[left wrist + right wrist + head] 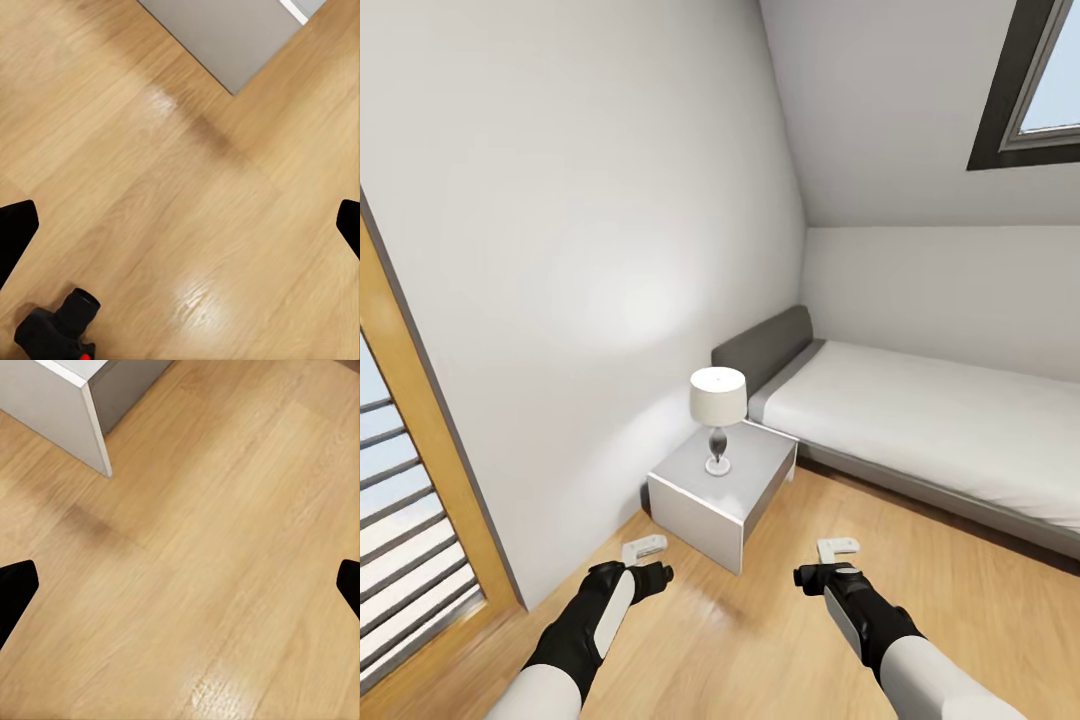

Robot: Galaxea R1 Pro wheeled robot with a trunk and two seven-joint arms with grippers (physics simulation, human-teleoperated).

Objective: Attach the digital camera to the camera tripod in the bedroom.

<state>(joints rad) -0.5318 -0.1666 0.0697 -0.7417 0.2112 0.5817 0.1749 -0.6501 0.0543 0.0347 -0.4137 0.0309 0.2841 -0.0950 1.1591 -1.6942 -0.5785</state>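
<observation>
On the wood floor [187, 210] lies the digital camera [56, 330].

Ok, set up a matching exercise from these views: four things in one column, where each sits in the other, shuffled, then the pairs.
Things:
1. table lamp
2. digital camera
3. bed
4. window

Places:
A. in the sloped ceiling
B. on the wood floor, seen in the left wrist view
C. on top of the white nightstand
D. along the far wall, beside the nightstand

Pairs: 1-C, 2-B, 3-D, 4-A
</observation>
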